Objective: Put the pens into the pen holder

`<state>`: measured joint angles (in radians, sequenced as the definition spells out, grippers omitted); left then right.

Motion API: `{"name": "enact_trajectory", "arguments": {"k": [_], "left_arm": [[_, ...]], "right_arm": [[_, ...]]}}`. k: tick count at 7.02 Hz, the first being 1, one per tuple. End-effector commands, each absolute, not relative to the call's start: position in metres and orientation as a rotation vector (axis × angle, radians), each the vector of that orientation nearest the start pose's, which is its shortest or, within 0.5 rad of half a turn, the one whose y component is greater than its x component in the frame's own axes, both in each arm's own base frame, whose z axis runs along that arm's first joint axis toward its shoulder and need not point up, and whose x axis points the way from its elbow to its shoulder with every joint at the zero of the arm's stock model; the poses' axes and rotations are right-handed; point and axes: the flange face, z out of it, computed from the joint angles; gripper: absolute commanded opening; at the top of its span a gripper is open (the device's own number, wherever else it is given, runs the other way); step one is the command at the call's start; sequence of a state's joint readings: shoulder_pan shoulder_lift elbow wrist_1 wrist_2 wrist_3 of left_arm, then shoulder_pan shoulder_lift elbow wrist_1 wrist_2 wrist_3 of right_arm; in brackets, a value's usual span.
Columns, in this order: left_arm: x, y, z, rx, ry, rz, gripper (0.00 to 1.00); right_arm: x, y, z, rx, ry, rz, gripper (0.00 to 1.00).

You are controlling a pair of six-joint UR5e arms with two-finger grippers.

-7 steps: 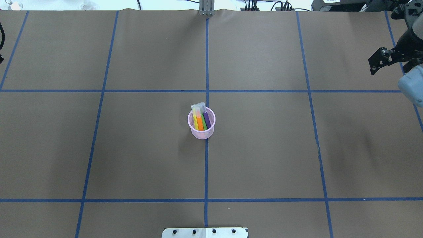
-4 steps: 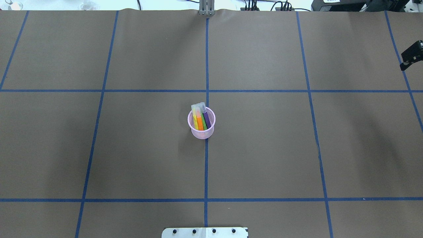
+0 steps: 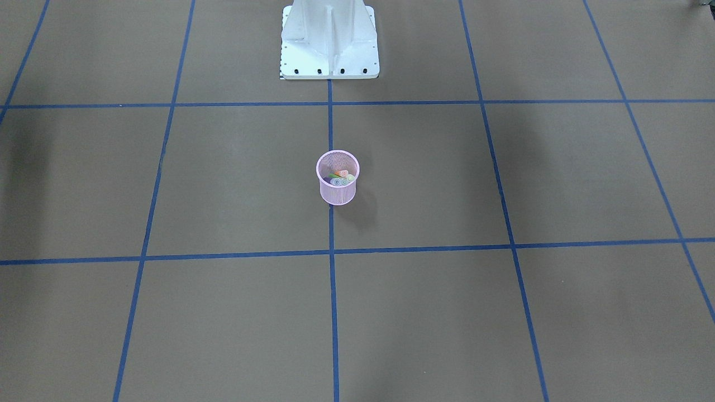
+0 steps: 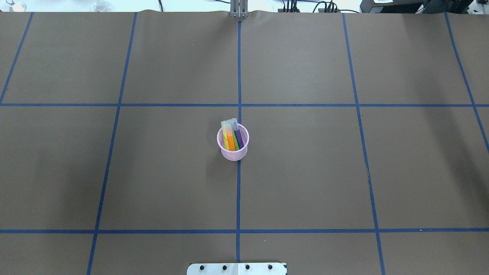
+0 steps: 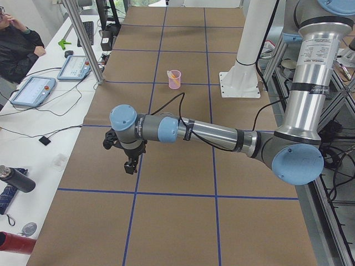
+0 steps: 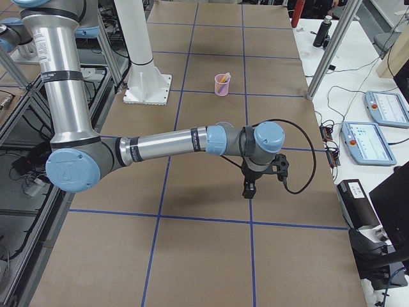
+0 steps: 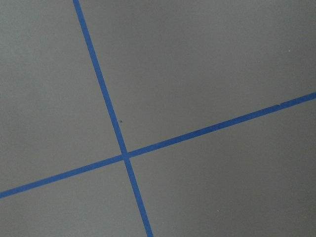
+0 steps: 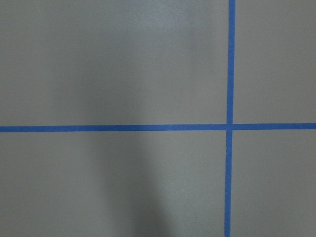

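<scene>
Left gripper: the left gripper (image 5: 131, 165) points down at the table (image 4: 305, 172), left of centre in the left side view, high above the table. Whether it is wide or narrow cannot be told from there.
Right gripper: the right gripper (image 6: 247, 190) points down the same way, right of centre in the right side view. Its opening cannot be told either.
Wrist views: each shows only brown paper and a crossing of blue tape (image 7: 124, 155).
Arms: the left arm (image 5: 211, 132) is stretched high over the table from the right edge of the left side view. The right arm (image 6: 166, 144) reaches in likewise from the left edge of the right side view.
Holder: the holder (image 4: 233, 152) stands upright at the middle of the overhead view, over the central tape line, well apart from both grippers.
Pens: all four pens stand in the holder, leaning toward the top of the overhead view. From left to right they are the yellow pen (image 4: 225, 140), orange pen (image 4: 230, 141), green pen (image 4: 235, 143) and purple pen (image 4: 239, 137). The pale caps (image 4: 229, 124) poke over the rim.
Base: the white base (image 3: 329, 39) sits at top centre of the front view.
Person: a person (image 5: 16, 44) in a dark top is at the upper left of the left side view, by a side table with two pendants (image 5: 33, 90).
</scene>
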<state>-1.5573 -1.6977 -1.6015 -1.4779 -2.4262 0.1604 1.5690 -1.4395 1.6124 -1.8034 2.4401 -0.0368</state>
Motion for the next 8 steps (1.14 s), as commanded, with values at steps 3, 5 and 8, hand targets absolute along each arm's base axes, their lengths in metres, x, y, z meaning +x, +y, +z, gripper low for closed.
{"name": "enact_trajectory", "arguments": {"k": [3,5,8], "left_arm": [[-0.083,-0.507,0.617,0.112,0.75,0.136,1.0],[-0.084,-0.506,0.617,0.11,0.728,0.129,1.0],[-0.084,-0.506,0.617,0.109,0.73,0.126,1.0]], "right_arm": [[0.083,-0.487,0.642,-0.026,-0.883,0.021,1.0],[0.085,-0.47,0.658,-0.019,-0.84,0.016,1.0],[0.087,-0.473,0.625,0.021,-0.801,0.044,1.0]]}}
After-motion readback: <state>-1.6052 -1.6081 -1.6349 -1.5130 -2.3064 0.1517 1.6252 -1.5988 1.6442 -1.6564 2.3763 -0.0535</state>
